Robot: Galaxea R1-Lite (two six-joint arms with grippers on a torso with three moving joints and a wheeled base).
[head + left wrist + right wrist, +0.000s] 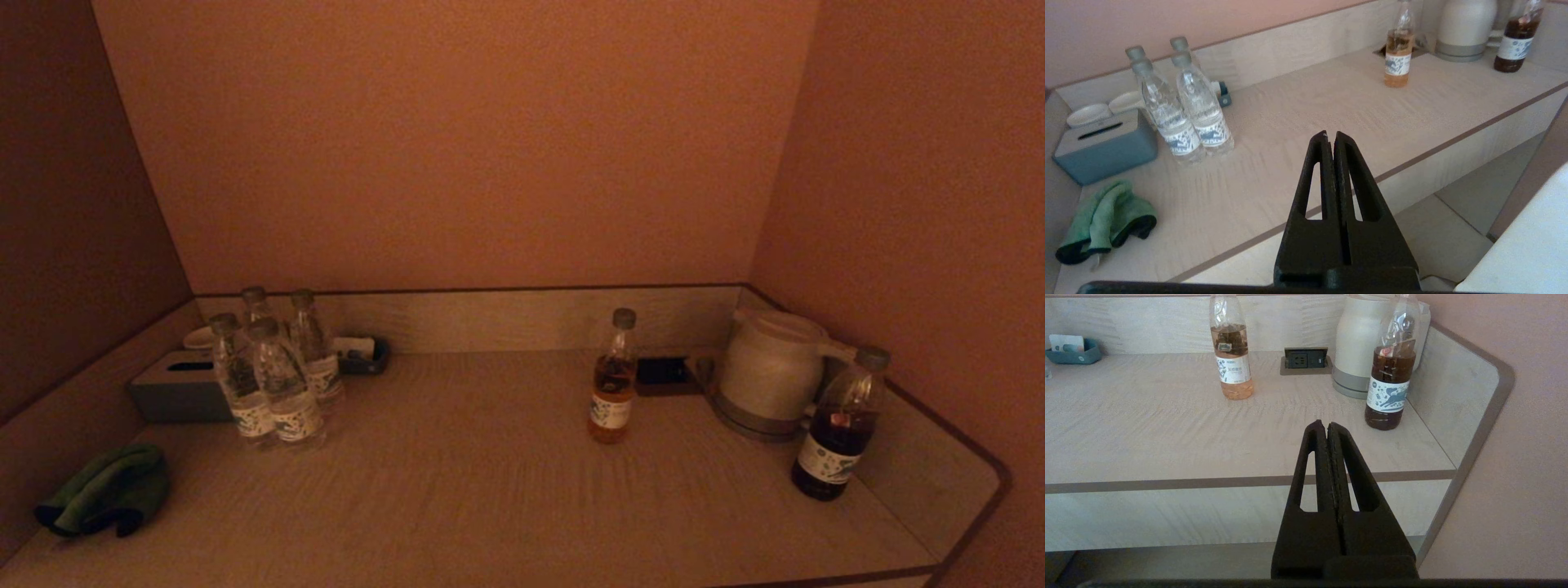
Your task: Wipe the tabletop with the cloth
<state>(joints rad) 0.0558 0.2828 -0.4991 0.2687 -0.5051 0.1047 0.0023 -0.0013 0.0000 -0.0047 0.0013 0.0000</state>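
Pale wood makes up the tabletop (pixel 490 490), tucked into a pink-walled nook. At the lower left of the head view lies the green cloth (pixel 106 490), crumpled, near the front edge. Just behind it sits a gray tissue box (pixel 175 388), then four water bottles (pixel 277 380) standing close together. Near the middle stands an orange drink bottle (pixel 612 384). At the right are a white kettle (pixel 767 371) and a dark drink bottle (pixel 837 429). The left gripper (pixel 1330 136) and right gripper (pixel 1326 425) hang before the table's front edge, fingers pressed together, holding nothing.

Counts: four clear plastic water bottles (pixel 273 371); two tea bottles, one amber (pixel 613 377), one dark brown (pixel 839 425); one white electric kettle (pixel 770 369); one crumpled green cloth (pixel 106 488).
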